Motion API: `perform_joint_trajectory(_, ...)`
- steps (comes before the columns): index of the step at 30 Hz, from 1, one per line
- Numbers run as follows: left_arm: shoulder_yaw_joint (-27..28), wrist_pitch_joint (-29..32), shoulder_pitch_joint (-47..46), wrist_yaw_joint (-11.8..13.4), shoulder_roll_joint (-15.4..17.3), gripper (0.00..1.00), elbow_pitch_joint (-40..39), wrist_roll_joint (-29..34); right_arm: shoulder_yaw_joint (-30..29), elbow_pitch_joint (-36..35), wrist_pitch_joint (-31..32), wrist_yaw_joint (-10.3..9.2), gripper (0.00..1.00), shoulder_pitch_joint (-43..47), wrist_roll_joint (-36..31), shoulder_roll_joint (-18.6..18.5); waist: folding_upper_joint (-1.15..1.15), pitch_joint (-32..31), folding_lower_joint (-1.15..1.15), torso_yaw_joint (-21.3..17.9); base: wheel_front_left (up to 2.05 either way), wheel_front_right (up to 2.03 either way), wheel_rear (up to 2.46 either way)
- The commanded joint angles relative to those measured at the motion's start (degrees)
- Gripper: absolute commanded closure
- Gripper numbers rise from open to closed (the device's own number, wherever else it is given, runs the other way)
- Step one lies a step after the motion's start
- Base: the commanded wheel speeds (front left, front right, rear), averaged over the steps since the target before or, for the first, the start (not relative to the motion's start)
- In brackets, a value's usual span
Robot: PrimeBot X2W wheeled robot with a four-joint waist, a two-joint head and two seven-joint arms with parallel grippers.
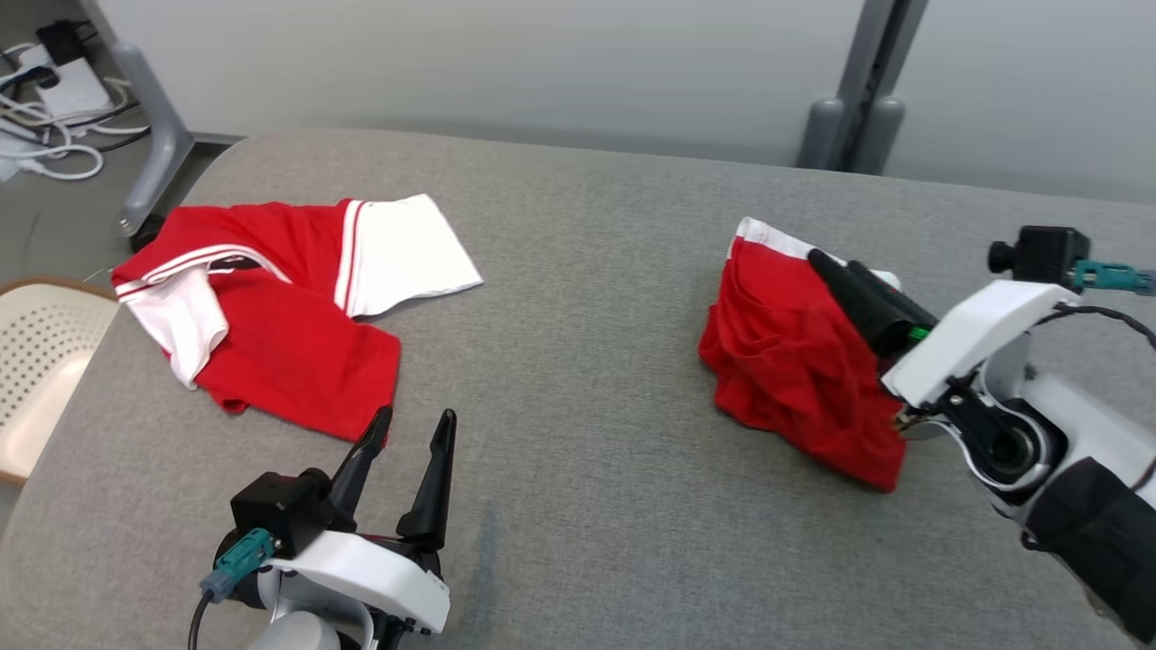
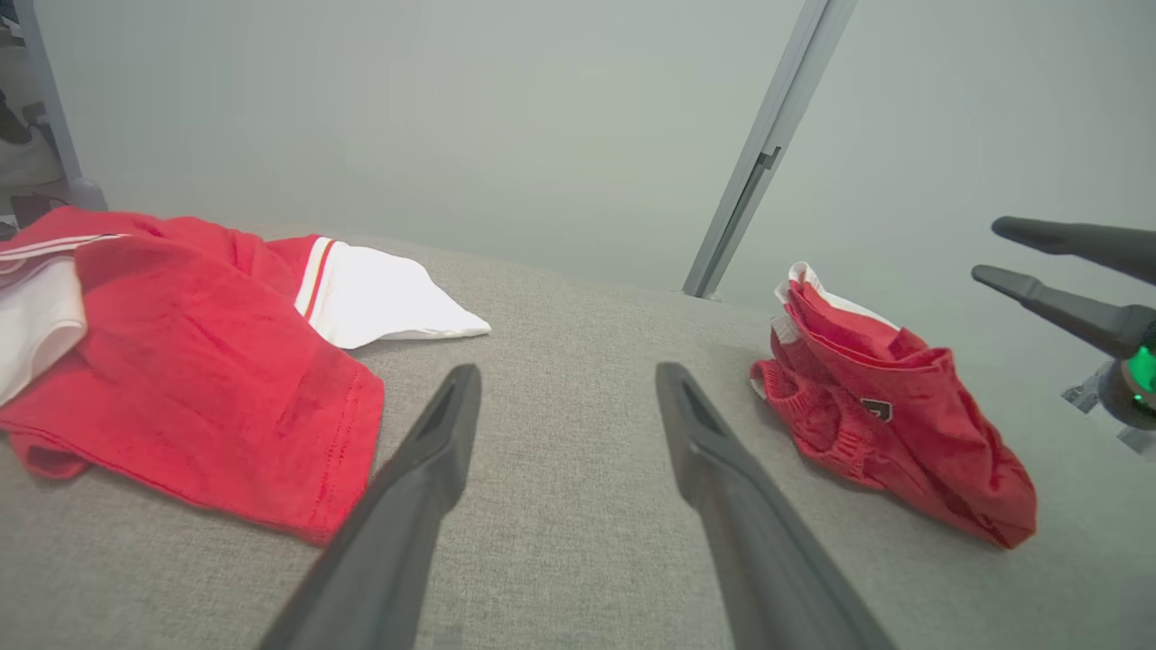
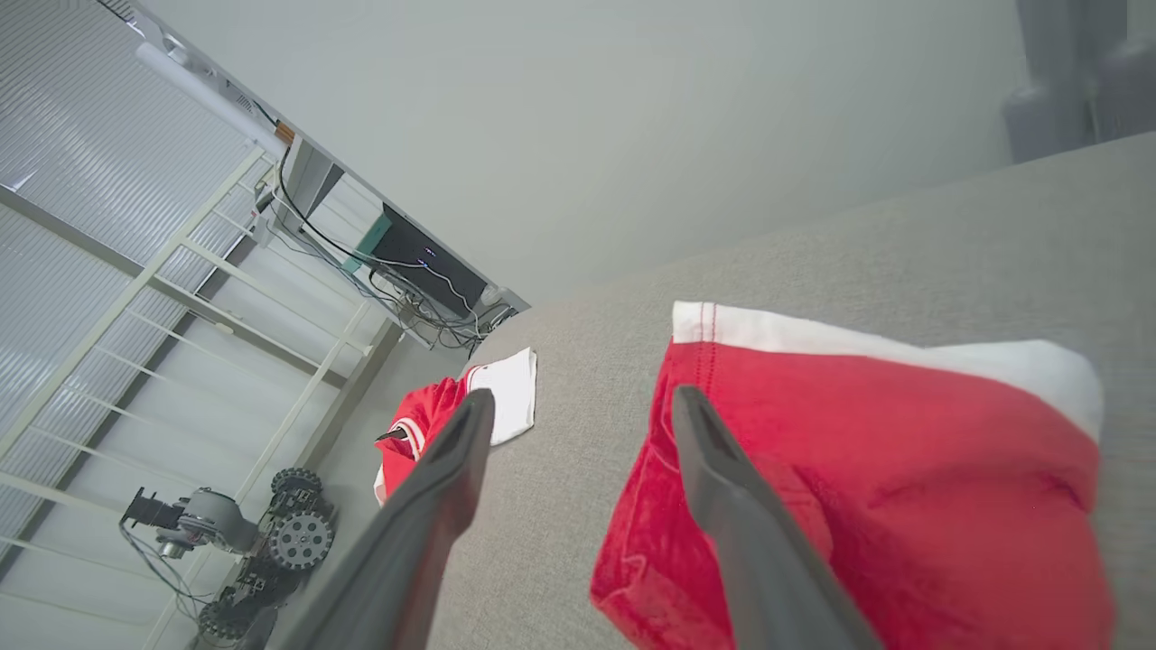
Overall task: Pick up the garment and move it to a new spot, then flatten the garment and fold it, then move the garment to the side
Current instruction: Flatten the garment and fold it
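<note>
**Right gripper spread above the crumpled red garment; left gripper spread over bare table**

A crumpled red fabric garment with a white band along its far edge lies in a heap on the right half of the grey cloth-covered table. The right gripper reaches in from the lower right of the head view, its two dark fingers crossing the heap's upper right part. Its own wrist view shows the fingers spread apart: one overlaps the red cloth, the other stands over bare table to its left. In the left wrist view this gripper appears at the right edge, higher than the garment and clear of it, with nothing between its fingers.

The left gripper sits at the lower left of the head view, fingers wide apart and empty over grey table. Just beyond its tips, at centre left, a loosely spread red-and-white shirt with striped trim lies flat on the table, well apart from the crumpled garment. The shirt also shows in the left wrist view and, far off, in the right wrist view.
</note>
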Motion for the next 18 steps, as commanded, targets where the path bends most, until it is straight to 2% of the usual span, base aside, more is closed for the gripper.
perform_joint_trajectory(1,0.44,-0.03,1.08,0.31,0.32,0.00,-0.20,0.07,-0.24,-0.66,-1.19,0.02,0.00,0.96,-1.10,-1.15,0.00,-0.73,0.00,-1.11,0.00,0.00,0.00)
perform_joint_trajectory(4,0.89,-0.05,1.88,0.63,0.66,0.00,-0.37,-0.25,-0.30,-1.55,-4.36,0.02,0.00,2.32,-3.10,-3.27,0.00,-1.39,0.00,-2.64,0.00,0.00,0.00)
perform_joint_trajectory(7,1.06,-0.06,2.34,0.56,1.00,0.00,-0.75,-0.33,-0.17,1.01,-6.41,0.02,0.00,3.18,-5.21,-4.48,0.00,-1.61,0.00,-3.64,0.00,0.00,0.00)
perform_joint_trajectory(12,0.60,0.32,1.70,0.57,1.23,0.00,-1.36,0.01,0.45,7.97,-7.38,0.02,0.00,3.19,-7.16,-3.05,0.00,-1.20,0.00,-3.57,0.00,0.00,0.00)
perform_joint_trajectory(18,0.13,0.76,0.65,0.50,1.34,0.00,-1.74,0.36,1.37,15.58,-5.07,0.02,0.00,1.32,-7.34,-0.42,0.00,0.46,0.00,-1.55,0.00,0.00,0.00)
